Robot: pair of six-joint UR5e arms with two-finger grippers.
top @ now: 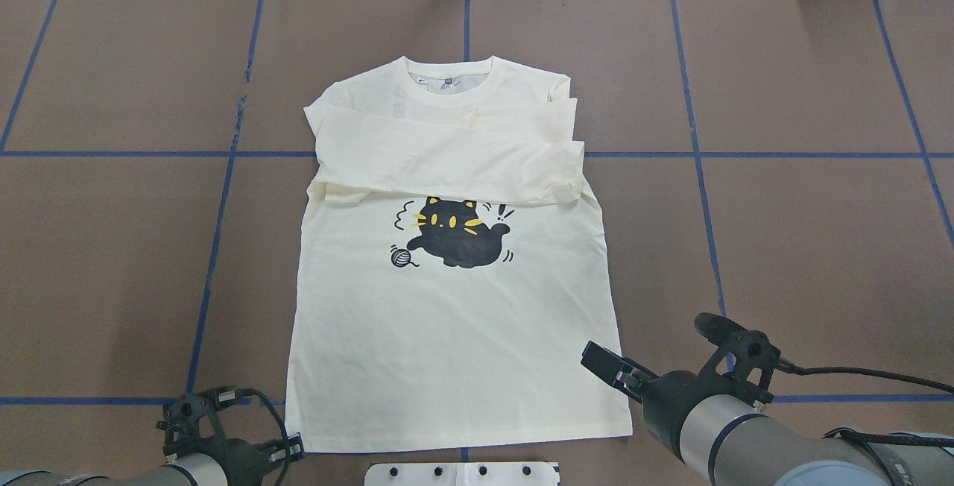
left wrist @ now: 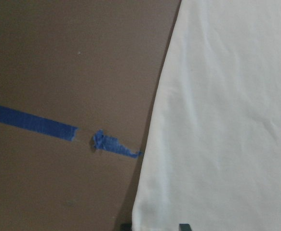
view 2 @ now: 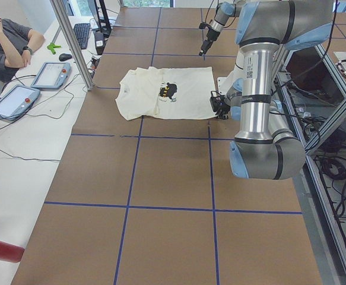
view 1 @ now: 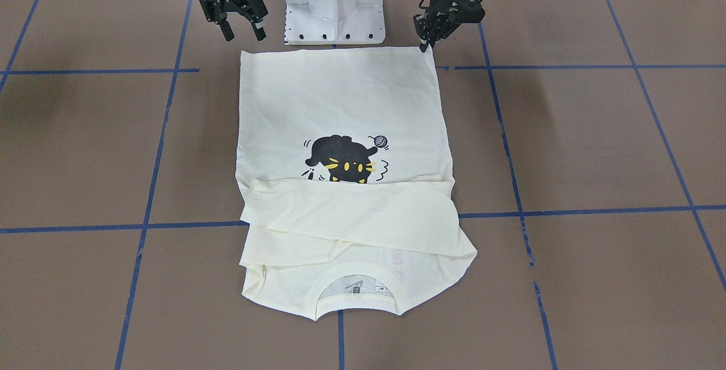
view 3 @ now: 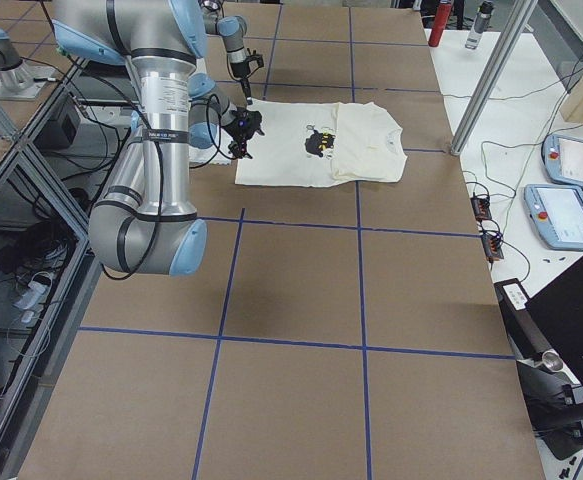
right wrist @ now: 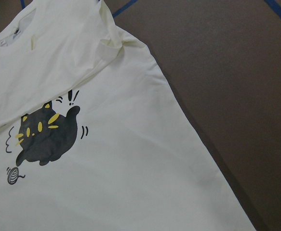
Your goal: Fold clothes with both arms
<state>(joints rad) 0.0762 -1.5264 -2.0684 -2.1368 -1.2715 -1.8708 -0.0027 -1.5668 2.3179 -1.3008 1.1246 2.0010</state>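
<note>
Near the T-shirt's (view 1: 340, 97) hem corners (sleeves already folded across), left gripper (view 1: 425, 41), already closing, and right gripper (view 1: 244, 33), fingers apart, must next pinch them.

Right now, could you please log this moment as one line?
shirt: flat, print up, sleeves folded across chest | left gripper: closing, at hem corner | right gripper: open, near other hem corner

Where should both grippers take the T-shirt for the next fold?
Probably grip the T-shirt at its two hem corners nearest the robot, coming from the robot's side: the left gripper and right gripper are near them. The hem lies flat; the sleeves are folded across the chest.
</note>
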